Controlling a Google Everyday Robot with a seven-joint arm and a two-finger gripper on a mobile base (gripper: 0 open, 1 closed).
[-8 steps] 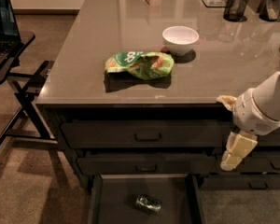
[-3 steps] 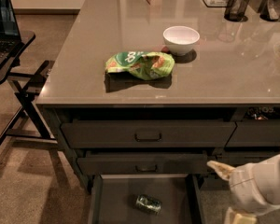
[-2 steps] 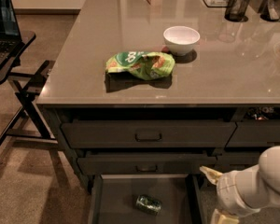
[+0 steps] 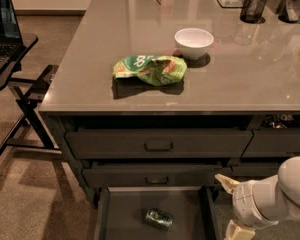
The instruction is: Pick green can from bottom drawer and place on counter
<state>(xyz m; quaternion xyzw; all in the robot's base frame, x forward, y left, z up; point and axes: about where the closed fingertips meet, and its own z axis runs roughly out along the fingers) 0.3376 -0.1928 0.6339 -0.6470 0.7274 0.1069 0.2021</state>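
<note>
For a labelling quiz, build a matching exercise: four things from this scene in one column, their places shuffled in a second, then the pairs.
1 green can
2 white bowl
3 snack bag
4 gripper

A low down, just right of the bottom drawer, open
B on the counter, nearer its front edge
C lying on the bottom drawer's floor
D on the counter, behind the bag

Pairs: 1-C, 2-D, 3-B, 4-A
</note>
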